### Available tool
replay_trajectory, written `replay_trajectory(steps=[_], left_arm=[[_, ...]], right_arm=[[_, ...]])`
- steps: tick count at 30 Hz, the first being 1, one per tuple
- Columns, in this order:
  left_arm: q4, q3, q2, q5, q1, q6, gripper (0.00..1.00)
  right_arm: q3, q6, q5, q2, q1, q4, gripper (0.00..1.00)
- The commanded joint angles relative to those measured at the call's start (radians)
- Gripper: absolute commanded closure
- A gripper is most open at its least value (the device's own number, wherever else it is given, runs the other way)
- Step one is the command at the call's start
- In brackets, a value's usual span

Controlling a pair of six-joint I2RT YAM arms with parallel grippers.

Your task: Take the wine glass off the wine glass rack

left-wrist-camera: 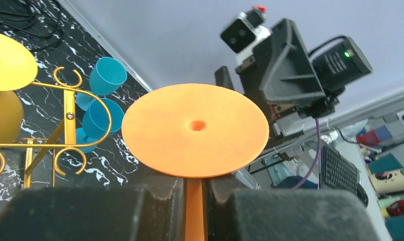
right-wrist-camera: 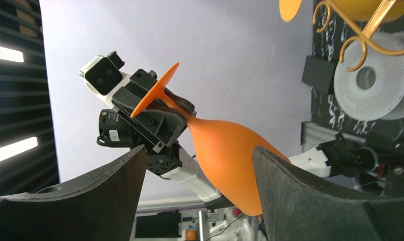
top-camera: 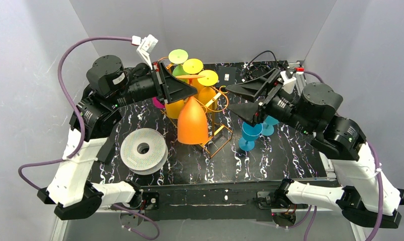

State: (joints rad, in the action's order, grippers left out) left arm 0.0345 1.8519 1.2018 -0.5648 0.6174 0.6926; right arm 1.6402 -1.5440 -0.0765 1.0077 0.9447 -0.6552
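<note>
Wrist views, like overhead, show left hand (left-wrist-camera: 194,196) clamping wine glass (left-wrist-camera: 194,130) stem

One white spool (top-camera: 143,150) lies flat on the black marbled mat (top-camera: 270,160), left of the left claw (top-camera: 193,92) and nearer the arm bases. Two blue glasses (top-camera: 251,133) stand upright close together, just under the right claw (top-camera: 231,98). A keyboard (left-wrist-camera: 340,170) sits off the table, right of the left claw.

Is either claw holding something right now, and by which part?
The left claw holds the orange wine glass by its stem, just below the round foot. The right claw is open, holding nothing.
</note>
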Motion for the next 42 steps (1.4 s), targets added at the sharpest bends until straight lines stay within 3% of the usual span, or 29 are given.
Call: replay_trajectory(steps=[1,8,15,22,32,42], left_arm=[[-0.094,0.047,0.019,0.063,0.003,0.054,1.00],[-0.082,0.106,0.079,0.120,0.004,0.091,1.00],[-0.181,0.018,0.092,0.338,0.004,0.215,1.00],[-0.243,-0.007,0.138,0.535,0.060,0.296,1.00],[-0.337,0.019,0.243,0.710,0.083,0.384,1.00],[-0.361,0.078,0.284,0.762,0.061,0.510,1.00]], right_arm=[[0.082,0.149,-0.101,-0.024,0.005,-0.039,0.16],[0.116,0.227,-0.112,-0.051,0.005,-0.093,0.14],[0.144,0.352,-0.120,-0.082,0.005,-0.134,0.13],[0.051,0.403,-0.121,-0.140,0.005,-0.038,0.12],[-0.082,0.473,-0.305,-0.201,0.005,0.108,0.13],[-0.094,0.548,-0.377,-0.146,0.005,0.252,0.17]])
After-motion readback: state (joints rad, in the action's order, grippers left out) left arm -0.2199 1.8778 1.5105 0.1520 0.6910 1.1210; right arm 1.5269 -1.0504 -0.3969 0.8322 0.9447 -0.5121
